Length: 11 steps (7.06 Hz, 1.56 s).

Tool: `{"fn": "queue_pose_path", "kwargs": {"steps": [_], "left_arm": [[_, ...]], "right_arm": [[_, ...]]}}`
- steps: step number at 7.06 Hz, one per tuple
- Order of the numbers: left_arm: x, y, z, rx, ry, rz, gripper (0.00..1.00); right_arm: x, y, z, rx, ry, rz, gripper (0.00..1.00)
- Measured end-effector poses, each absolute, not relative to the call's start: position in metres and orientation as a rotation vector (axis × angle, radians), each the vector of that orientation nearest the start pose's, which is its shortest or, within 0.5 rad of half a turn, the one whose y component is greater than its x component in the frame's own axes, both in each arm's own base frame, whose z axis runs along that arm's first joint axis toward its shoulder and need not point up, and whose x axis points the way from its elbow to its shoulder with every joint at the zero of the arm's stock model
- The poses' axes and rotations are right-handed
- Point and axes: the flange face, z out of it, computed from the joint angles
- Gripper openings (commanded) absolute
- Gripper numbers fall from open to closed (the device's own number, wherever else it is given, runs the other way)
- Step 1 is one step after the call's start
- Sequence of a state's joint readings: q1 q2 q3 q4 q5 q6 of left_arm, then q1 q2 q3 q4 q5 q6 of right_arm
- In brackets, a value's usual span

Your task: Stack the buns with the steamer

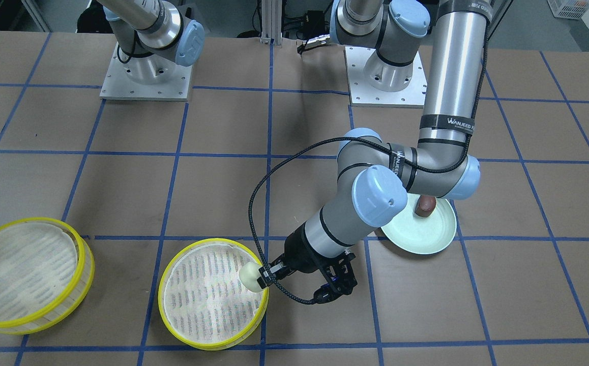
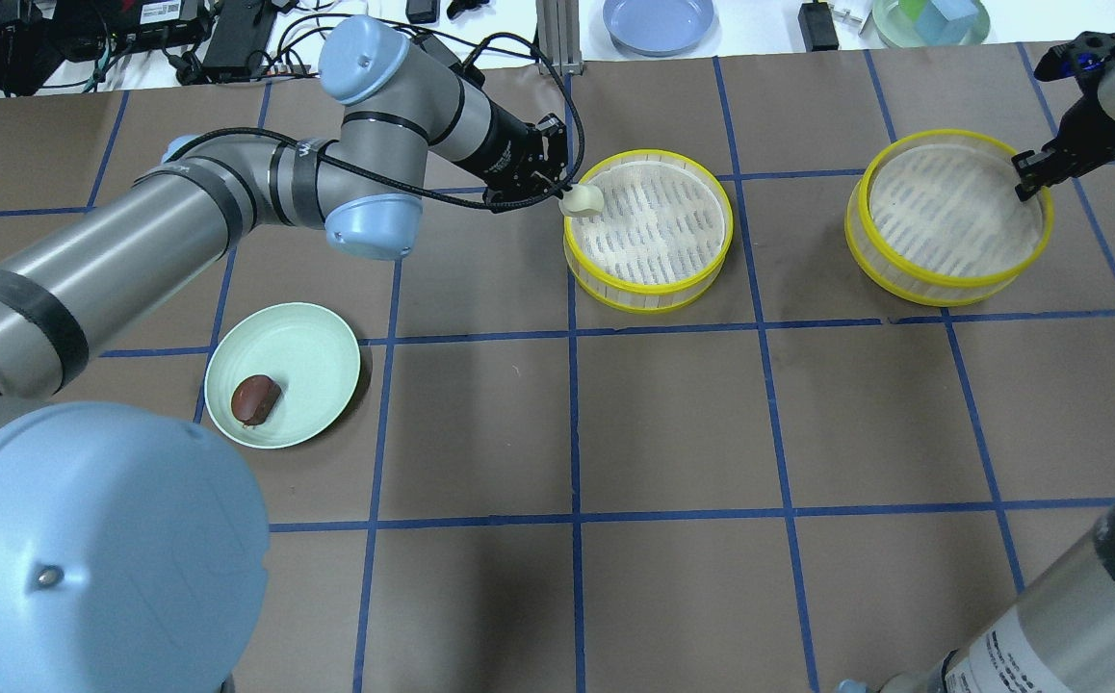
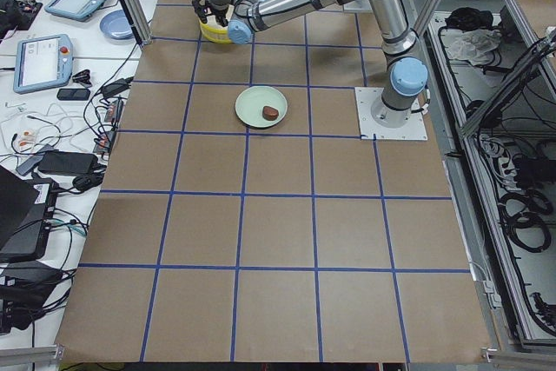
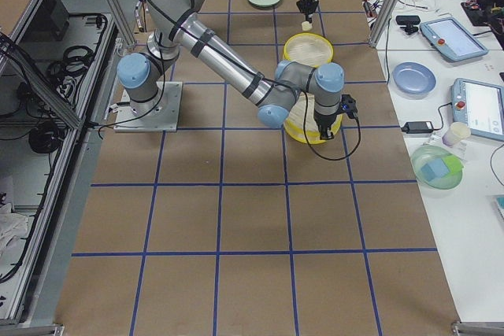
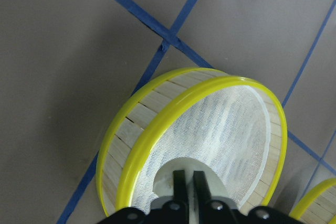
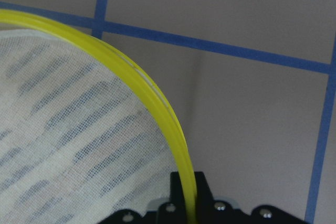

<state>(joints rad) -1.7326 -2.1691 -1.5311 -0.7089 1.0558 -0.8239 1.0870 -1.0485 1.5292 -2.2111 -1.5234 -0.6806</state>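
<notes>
My left gripper is shut on the cream-white bun and holds it over the near-left rim of the middle steamer tray. In the left wrist view the bun sits between the fingers, above the tray's white mesh. The dark reddish-brown bun lies on the pale green plate. My right gripper is at the right rim of the second steamer tray. In the right wrist view its yellow rim runs between the closed fingers.
Both trays hold only mesh liners. The left arm's elbow hangs over part of the plate in the front-facing view. A blue plate and cables lie beyond the table's far edge.
</notes>
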Motion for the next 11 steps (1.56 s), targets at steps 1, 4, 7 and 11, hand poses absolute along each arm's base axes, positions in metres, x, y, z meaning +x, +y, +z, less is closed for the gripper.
{"fn": "queue_pose_path", "kwargs": {"steps": [1,4,7,11], "left_arm": [[-0.3,-0.654,0.243,0.754,-2.434,-0.004,0.76],[-0.308,-0.653,0.243,0.808,-2.418,-0.016,0.99],[-0.29,-0.66,0.289,0.761,-2.513,0.114,1.0],[-0.159,-0.638,0.332,0.236,-3.051,0.114,1.0]], "right_arm": [[-0.179,-0.663,0.273,-0.344,3.167,-0.264,0.0],[-0.159,-0.66,0.3,-0.342,3.177,-0.289,0.0],[-0.112,-0.658,0.314,-0.231,3.162,-0.257,0.0],[0.002,-0.651,0.324,-0.011,3.176,-0.237,0.0]]}}
